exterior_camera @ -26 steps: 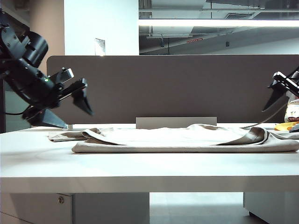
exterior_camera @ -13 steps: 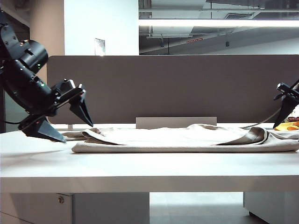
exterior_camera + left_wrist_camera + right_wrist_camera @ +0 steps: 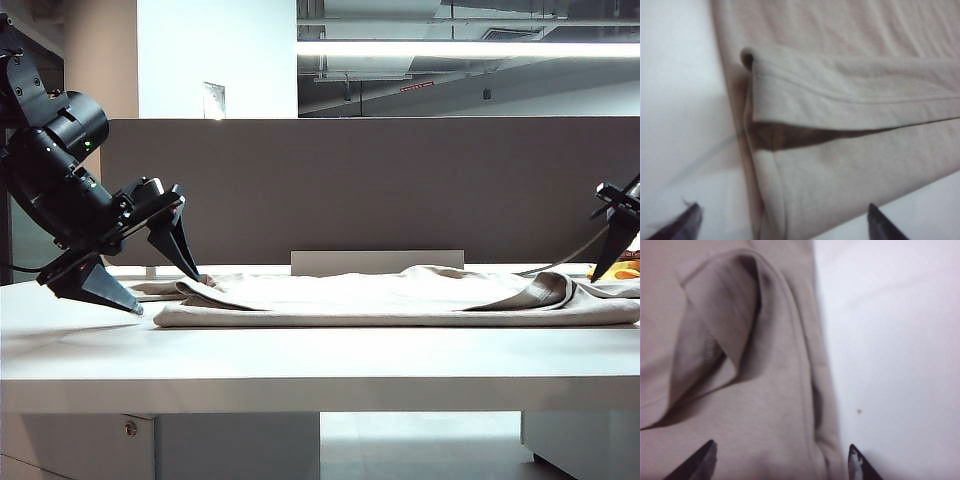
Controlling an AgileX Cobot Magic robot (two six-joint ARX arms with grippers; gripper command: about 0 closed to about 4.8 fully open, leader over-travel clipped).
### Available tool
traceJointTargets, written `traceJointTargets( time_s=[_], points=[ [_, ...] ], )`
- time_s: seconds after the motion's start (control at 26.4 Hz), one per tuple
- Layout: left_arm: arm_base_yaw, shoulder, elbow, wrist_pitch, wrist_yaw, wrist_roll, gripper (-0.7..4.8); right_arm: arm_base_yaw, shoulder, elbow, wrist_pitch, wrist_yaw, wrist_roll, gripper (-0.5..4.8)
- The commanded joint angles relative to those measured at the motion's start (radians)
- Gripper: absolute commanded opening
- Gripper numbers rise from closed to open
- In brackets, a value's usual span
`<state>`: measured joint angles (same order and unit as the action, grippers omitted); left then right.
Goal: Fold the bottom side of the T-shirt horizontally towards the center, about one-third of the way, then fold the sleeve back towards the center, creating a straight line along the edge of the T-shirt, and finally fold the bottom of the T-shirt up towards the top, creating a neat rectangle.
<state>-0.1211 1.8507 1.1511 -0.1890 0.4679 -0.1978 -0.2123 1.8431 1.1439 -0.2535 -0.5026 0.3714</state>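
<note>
T-shirt (image 3: pixel 400 298) lies folded flat across the white table (image 3: pixel 300 360), nearly full width. Left gripper (image 3: pixel 165 295) hangs at its left end, jaws spread wide, fingertips (image 3: pixel 687 220) astride the folded hem corner, holding nothing. Right gripper (image 3: pixel 782 462) at the far right end, jaws apart over the fabric edge; contact unclear, pic is blurry.

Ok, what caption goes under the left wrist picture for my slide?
Open left gripper hovering over the folded beige T-shirt on the white table.
</note>
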Motion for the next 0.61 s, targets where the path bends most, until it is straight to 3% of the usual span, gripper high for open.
traceJointTargets(
  time_s=[0.04,0.15,0.27,0.34,0.61],
  points=[
    [-0.004,-0.004,0.004,-0.016,0.007,0.007,4.24,-0.001,-0.006,0.006,-0.007,0.011,-0.006,3.31],
    [-0.011,-0.004,0.004,-0.03,0.008,0.008,4.1,-0.001,-0.006,0.006,-0.008,0.015,-0.006,3.28],
    [-0.03,-0.004,0.004,-0.039,0.007,0.031,3.29,-0.001,-0.006,0.006,-0.009,0.014,-0.006,2.94],
    [-0.049,-0.004,0.004,-0.04,0.0,0.04,3.09,-0.001,-0.006,0.006,-0.01,0.014,-0.006,2.92],
    [-0.081,-0.004,0.004,-0.037,-0.038,0.041,2.98,-0.001,-0.005,0.006,-0.024,0.014,-0.006,2.91]
  ],
)
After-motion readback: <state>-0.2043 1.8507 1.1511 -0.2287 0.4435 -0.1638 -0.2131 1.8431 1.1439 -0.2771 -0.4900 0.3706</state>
